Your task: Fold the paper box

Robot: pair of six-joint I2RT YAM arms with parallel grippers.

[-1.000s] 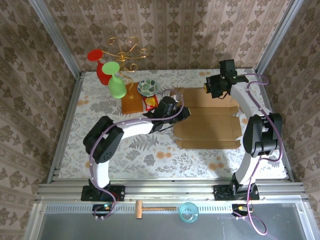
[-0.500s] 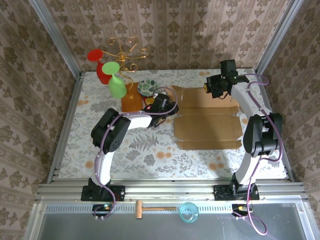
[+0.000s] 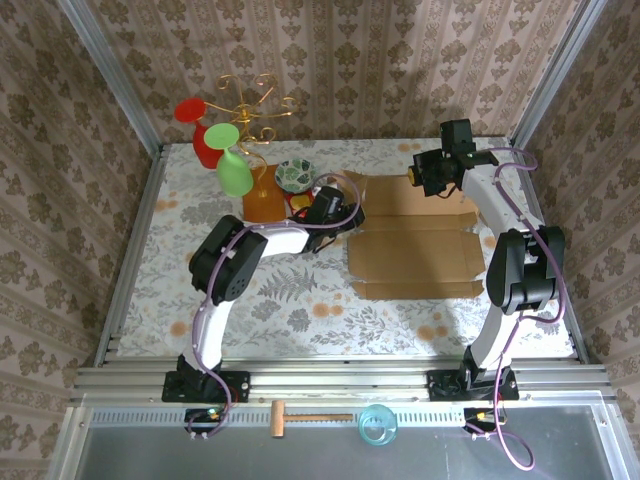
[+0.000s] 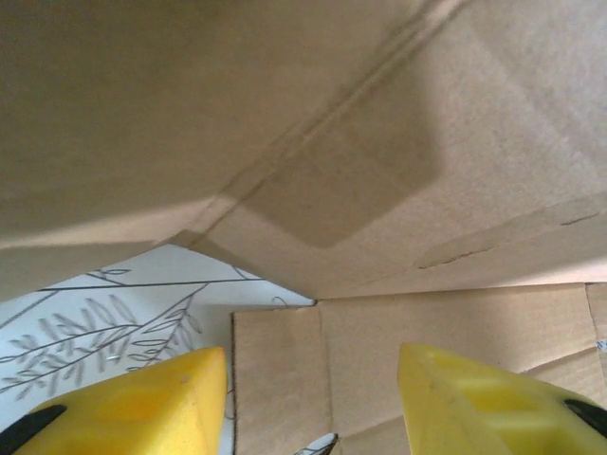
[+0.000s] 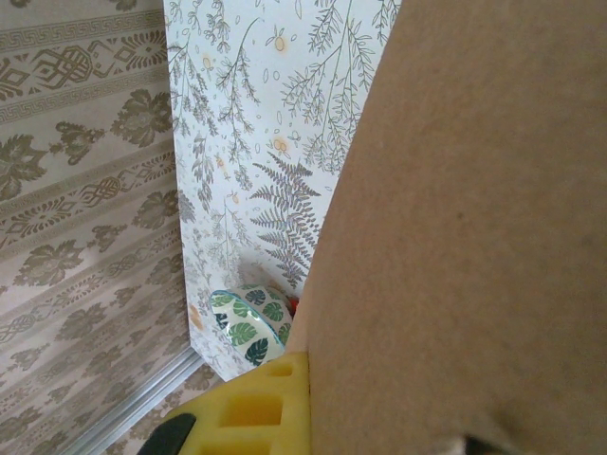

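Cardboard like this is light and stiff across its panels but gives along the creases, so expect it to hinge, slide on the table [image 3: 290,300] and spring back once let go. At the left, your left hand [image 3: 338,212] hovers at the sheet's left edge, fingers apart, gripping nothing. The paper box [image 3: 415,258] lies mostly flat right of centre, with its far flap tilted up. At the far right, your right hand [image 3: 432,172] looks pinched together on that flap's far edge. Take hold at flap edges beside a crease, never mid-panel.
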